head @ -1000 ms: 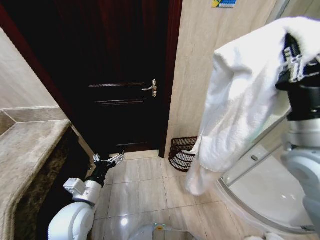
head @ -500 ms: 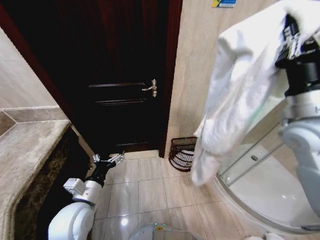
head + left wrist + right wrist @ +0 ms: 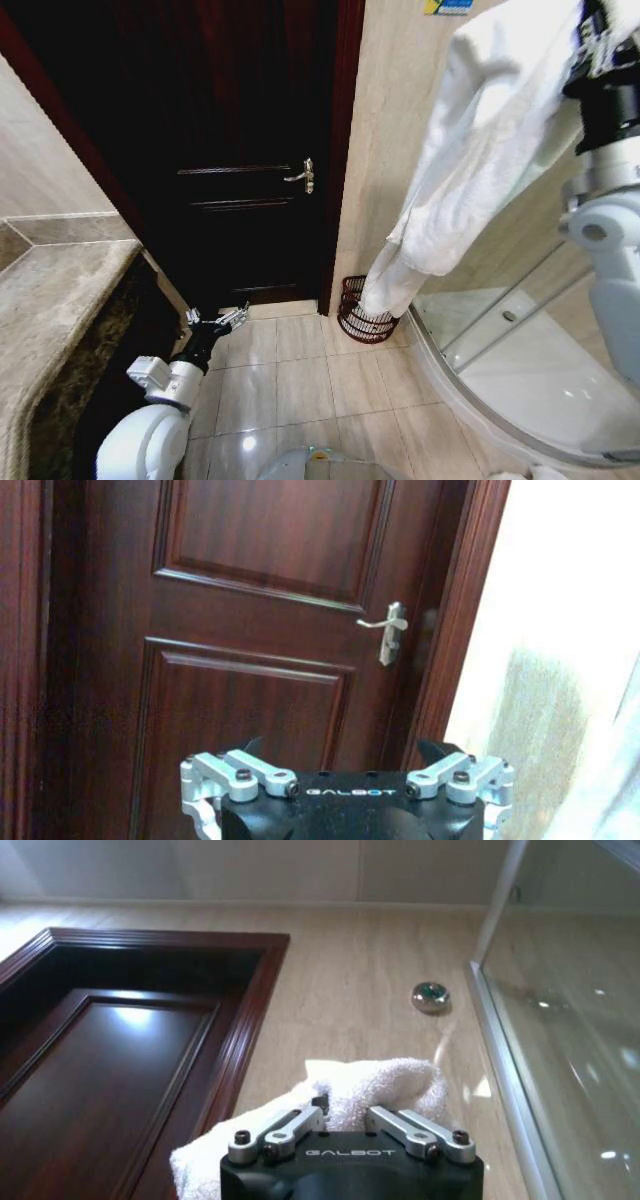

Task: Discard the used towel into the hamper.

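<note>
The right claw (image 3: 600,45) is holding a large white terry-cloth towel (image 3: 480,160) high at the upper right of the head view, its jaws closed on a bunched fold of the cloth. In the right wrist view, the right claw (image 3: 345,1121) is pinching the towel (image 3: 360,1084) between its two metal links, with the beige tiled wall and the glass shower screen (image 3: 560,1027) beyond. The towel is hanging in a long drape, and its lowest tail is dangling right over the small round dark red-brown wire hamper (image 3: 360,318), which is standing on the tiled floor (image 3: 290,390) in the corner between the dark wooden door (image 3: 240,150) and the curved shower tray (image 3: 520,400). Whether the tail is already dipping inside the rim or just hanging in front of it cannot be told.

The left claw (image 3: 215,320) is idling low near the floor beside the marble-topped table (image 3: 60,300), its fingers spread and empty; in the left wrist view the left claw (image 3: 345,787) is facing the door and its silver lever handle (image 3: 388,630).

The step in hand appears to be carrying the towel into position above the hamper. The next move probably calls for lowering the right arm so that the cloth piles down into the narrow basket instead of draping over its rim, then letting go only once most of the bulk is inside.
</note>
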Robot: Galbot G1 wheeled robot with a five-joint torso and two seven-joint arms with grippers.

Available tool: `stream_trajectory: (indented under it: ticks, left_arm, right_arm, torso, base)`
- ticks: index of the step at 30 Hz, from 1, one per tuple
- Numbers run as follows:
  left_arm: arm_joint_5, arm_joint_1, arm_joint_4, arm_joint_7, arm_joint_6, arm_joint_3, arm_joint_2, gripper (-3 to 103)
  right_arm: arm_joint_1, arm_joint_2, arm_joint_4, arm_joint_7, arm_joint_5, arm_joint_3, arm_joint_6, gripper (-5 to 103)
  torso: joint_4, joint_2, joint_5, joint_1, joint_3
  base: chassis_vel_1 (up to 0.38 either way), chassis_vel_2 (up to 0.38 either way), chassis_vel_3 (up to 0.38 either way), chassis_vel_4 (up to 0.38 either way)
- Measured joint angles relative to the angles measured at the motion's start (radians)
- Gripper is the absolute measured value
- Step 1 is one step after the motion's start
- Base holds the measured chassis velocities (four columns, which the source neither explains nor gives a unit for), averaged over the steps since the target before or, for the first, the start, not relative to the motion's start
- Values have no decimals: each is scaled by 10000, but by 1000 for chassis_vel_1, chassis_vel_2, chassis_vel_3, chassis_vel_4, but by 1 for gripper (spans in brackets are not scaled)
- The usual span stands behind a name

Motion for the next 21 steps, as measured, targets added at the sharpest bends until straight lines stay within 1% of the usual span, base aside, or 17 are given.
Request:
stream_trajectory:
  ticks: [2,5,6,8,9,10,12,13,14,15,17,18,19,21]
  left_arm:
    - [0,-1,0,0,0,0,0,100]
    - [0,0,0,0,0,0,0,100]
    - [0,0,0,0,0,0,0,100]
    - [0,0,0,0,0,0,0,100]
    - [0,0,0,0,0,0,0,100]
    - [0,0,0,0,0,0,0,100]
    - [0,0,0,0,0,0,0,100]
    - [0,0,0,0,0,-1,0,100]
    - [0,0,0,0,0,0,0,100]
    - [0,0,0,0,0,0,0,100]
    - [0,0,0,0,0,0,0,100]
    - [0,-1,0,0,0,0,0,100]
    - [0,-1,0,0,0,0,0,100]
    - [0,0,0,0,0,0,0,100]
  right_arm:
    - [2,48,-91,-69,56,-25,40,7]
    - [6,368,-367,-199,-7,-232,191,7]
    - [6,368,-367,-199,-7,-232,191,7]
    - [147,643,-627,-251,-341,-425,298,7]
    - [325,934,-933,-375,-743,-502,423,7]
    - [325,934,-933,-375,-743,-502,423,7]
    - [539,1461,-1349,-514,-1411,-532,552,7]
    - [596,1608,-1441,-525,-1537,-553,560,7]
    - [732,1930,-1621,-536,-1749,-630,566,7]
    - [732,1930,-1621,-536,-1749,-630,566,7]
    - [1004,2435,-1911,-538,-2080,-714,583,7]
    - [1249,2817,-2149,-545,-2328,-729,617,7]
    - [1249,2817,-2149,-545,-2328,-729,617,7]
    - [1609,3303,-2491,-551,-2598,-732,652,7]
  torso:
    - [-1,0,0,0,0]
    - [-1,0,3,-1,0]
    - [-1,0,3,-1,0]
    - [0,0,2,-1,0]
    - [1,0,-3,-1,0]
    - [1,0,-3,-1,0]
    - [2,0,-1,-1,0]
    - [1,0,-1,-1,0]
    - [0,0,3,-1,1]
    - [0,0,3,-1,1]
    - [2,0,1,-1,1]
    - [2,0,-1,-1,1]
    - [2,0,-1,-1,1]
    - [2,-1,-2,-1,1]
  base:
    - [0,0,0,0]
    - [0,0,0,0]
    - [0,0,0,0]
    - [0,0,0,0]
    - [0,0,0,0]
    - [0,0,0,0]
    - [0,0,0,0]
    - [0,0,0,0]
    - [0,0,0,0]
    - [0,0,0,0]
    - [0,0,0,0]
    - [0,0,0,0]
    - [0,0,0,0]
    - [0,0,0,0]
